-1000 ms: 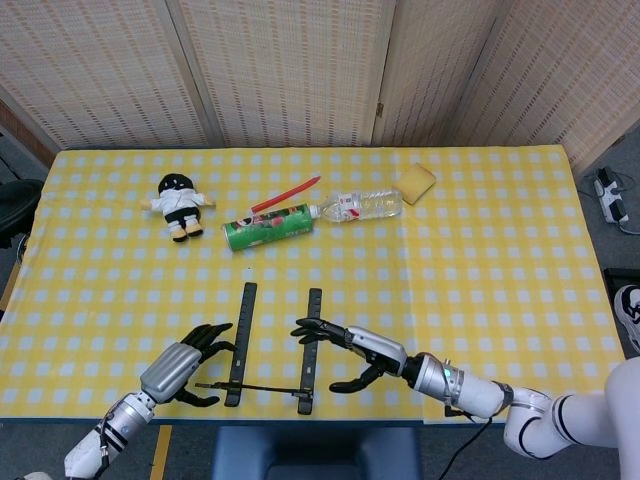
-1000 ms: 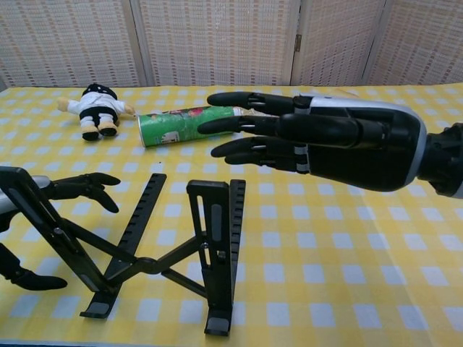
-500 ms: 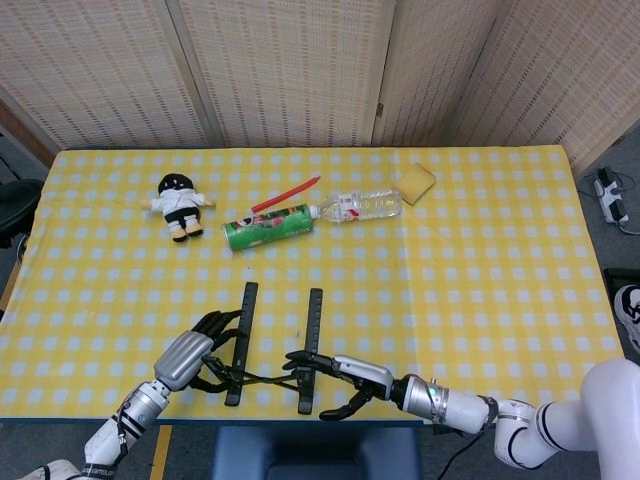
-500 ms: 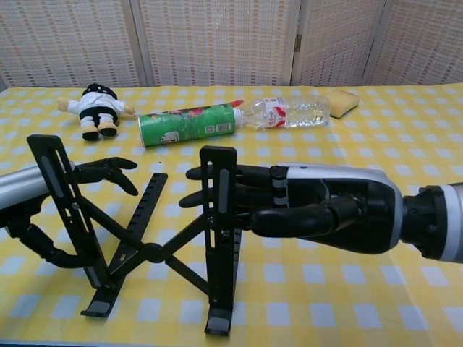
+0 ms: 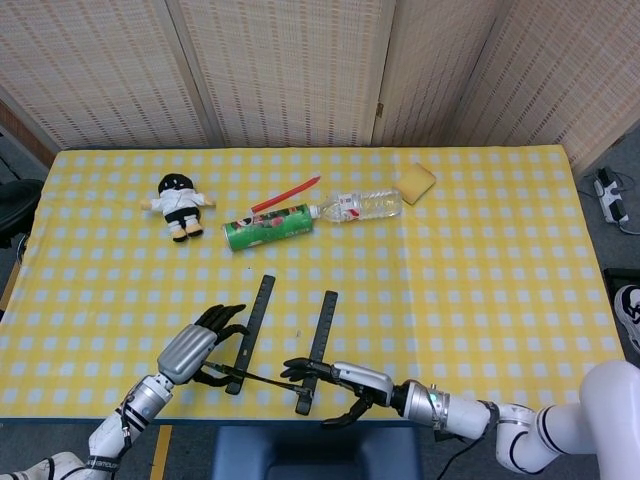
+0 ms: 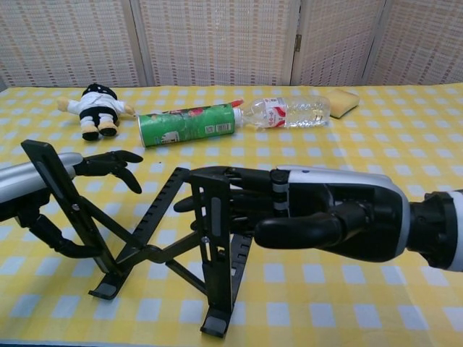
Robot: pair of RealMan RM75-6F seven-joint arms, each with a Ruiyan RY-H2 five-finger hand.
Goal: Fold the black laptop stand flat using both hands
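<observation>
The black laptop stand (image 5: 257, 318) (image 6: 217, 249) stands unfolded near the table's front edge, its two rails joined by a crossed linkage. In the head view the rails slant to the right. My left hand (image 5: 194, 350) (image 6: 32, 189) holds the left raised arm, which runs between its fingers and thumb. My right hand (image 5: 346, 378) (image 6: 325, 215) lies with its fingers (image 6: 242, 189) stretched flat against the right raised arm. Its thumb hangs just beside that arm, apart from the fingers.
Further back lie a small doll (image 5: 180, 203), a green can (image 5: 268, 227) on its side, a red pencil (image 5: 285, 194), a plastic bottle (image 5: 360, 206) and a yellow sponge (image 5: 415, 183). The table's front edge (image 5: 330, 424) runs right below the stand.
The stand has swung so its far ends point more to the right, and it has shifted slightly right. My left hand closed round the left arm; my right hand came down against the right arm.
</observation>
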